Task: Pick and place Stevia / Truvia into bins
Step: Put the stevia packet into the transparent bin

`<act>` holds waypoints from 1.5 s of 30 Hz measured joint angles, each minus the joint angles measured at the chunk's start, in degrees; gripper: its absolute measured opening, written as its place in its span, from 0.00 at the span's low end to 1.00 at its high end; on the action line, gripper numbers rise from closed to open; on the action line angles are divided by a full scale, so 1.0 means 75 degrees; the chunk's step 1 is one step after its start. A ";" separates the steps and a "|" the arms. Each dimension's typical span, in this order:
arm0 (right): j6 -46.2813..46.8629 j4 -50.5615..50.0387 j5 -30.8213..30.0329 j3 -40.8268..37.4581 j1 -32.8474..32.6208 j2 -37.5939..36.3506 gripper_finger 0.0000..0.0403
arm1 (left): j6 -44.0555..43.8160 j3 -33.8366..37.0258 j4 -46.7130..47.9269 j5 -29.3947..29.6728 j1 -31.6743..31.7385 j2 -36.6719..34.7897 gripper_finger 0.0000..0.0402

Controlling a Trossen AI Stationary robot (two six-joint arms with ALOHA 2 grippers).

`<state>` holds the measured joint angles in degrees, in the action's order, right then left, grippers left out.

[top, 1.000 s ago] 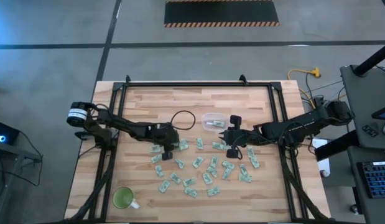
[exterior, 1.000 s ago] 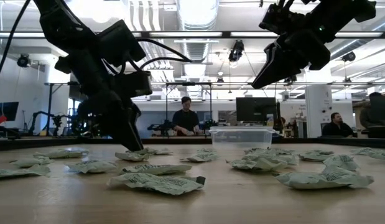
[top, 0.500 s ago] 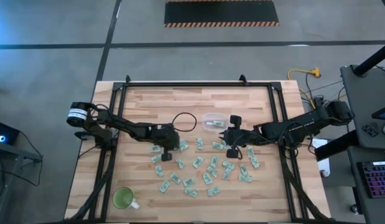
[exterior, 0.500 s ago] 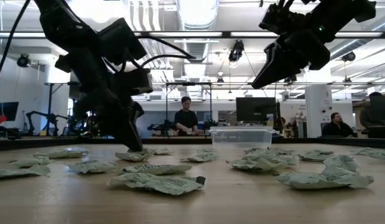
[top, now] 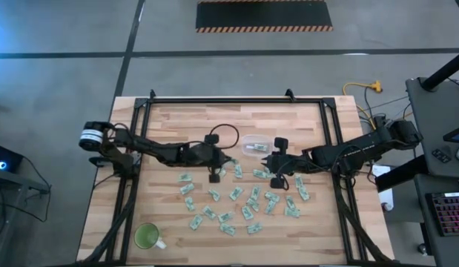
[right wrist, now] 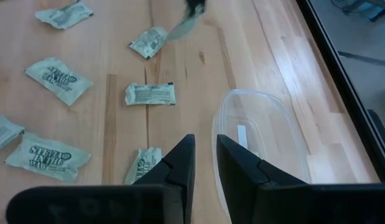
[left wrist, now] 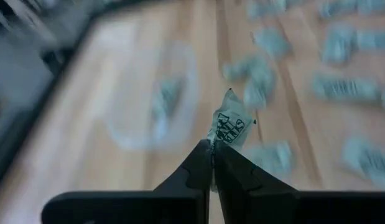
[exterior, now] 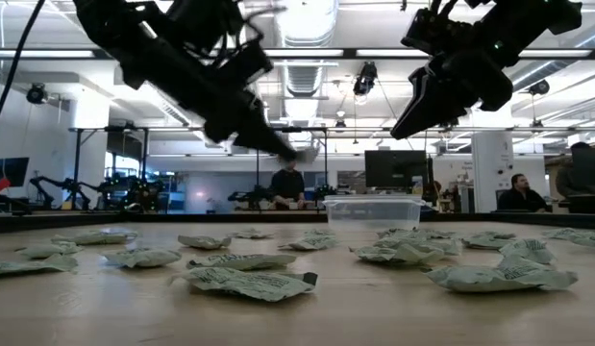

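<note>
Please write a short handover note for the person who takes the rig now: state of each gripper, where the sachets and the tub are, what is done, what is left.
Left gripper: shut on one pale green and white paper sachet, lifted above the table, near the tub.
Right gripper: jaws slightly apart, holding nothing, raised beside the tub.
Small clear plastic round-cornered tub: near the middle of the wooden table; at least one sachet seems to lie inside.
Done: one sachet picked up.
Left: drop it into the tub, then clear the many loose sachets spread over the near half of the table.
</note>
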<state>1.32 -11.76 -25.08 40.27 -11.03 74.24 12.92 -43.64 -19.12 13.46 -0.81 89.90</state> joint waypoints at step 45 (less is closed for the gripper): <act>0.1964 -0.1878 0.2299 -0.0827 0.0000 0.0000 0.14 | 0.0539 -0.2601 0.0863 0.0672 0.0474 0.1697 0.40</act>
<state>16.05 -25.85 -7.84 34.07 -11.02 74.24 16.96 -63.14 -12.64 18.50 2.74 102.62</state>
